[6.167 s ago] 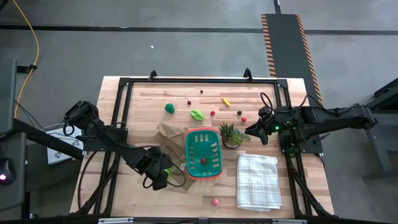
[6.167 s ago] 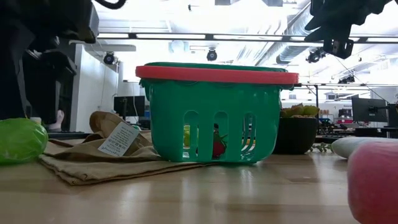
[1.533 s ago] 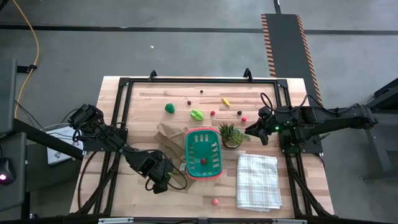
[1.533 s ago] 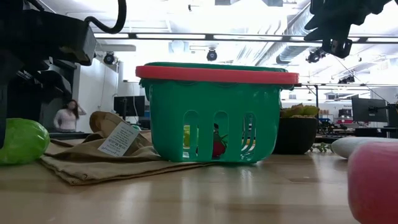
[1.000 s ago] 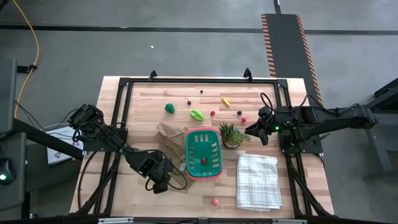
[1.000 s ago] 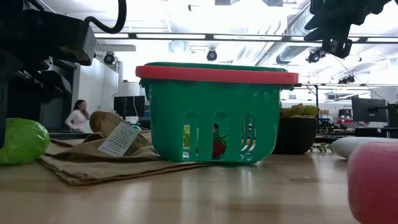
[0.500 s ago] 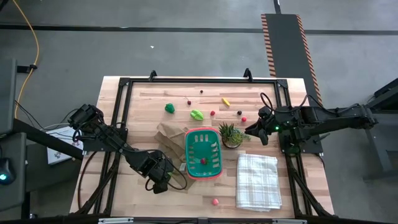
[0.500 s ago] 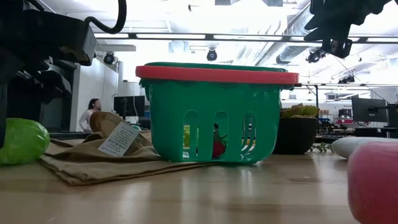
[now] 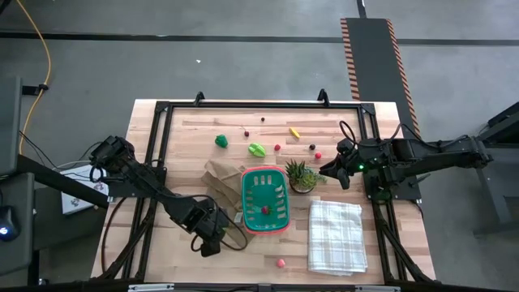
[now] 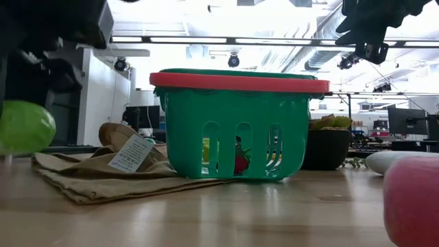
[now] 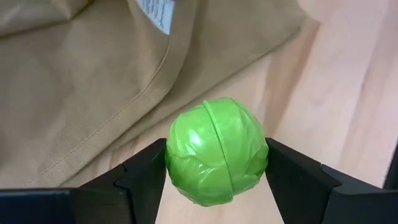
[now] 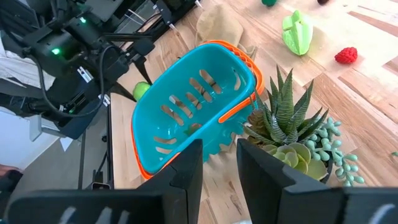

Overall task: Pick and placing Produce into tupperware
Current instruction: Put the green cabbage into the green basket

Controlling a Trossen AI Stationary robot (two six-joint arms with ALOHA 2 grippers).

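Observation:
A round green ball of produce sits between the fingers of my left gripper, which is shut on it near the table's front left. The low view shows the ball off the tabletop. The teal tupperware with an orange rim stands mid-table on its base, a red piece inside it. More produce lies on the far part of the table: a green round piece, a leafy one, a yellow one. My right gripper hangs open and empty above the table's right side. My left gripper pinches the green ball by two opposite sides, one finger on each. The fingers come steeply from above, pointing down. The ball is lifted clear of the wood, beside the edge of the brown bag.
A brown cloth bag with a tag lies left of the tupperware. A spiky potted plant stands at its right. A white checked cloth lies front right. A pink piece lies near the front edge. Small red and dark pieces dot the far side.
My left gripper has risen with the green ball, which has come up off the tabletop and now hangs clear of it. The gap between the fingers has narrowed. The tupperware and the other things have kept their places.

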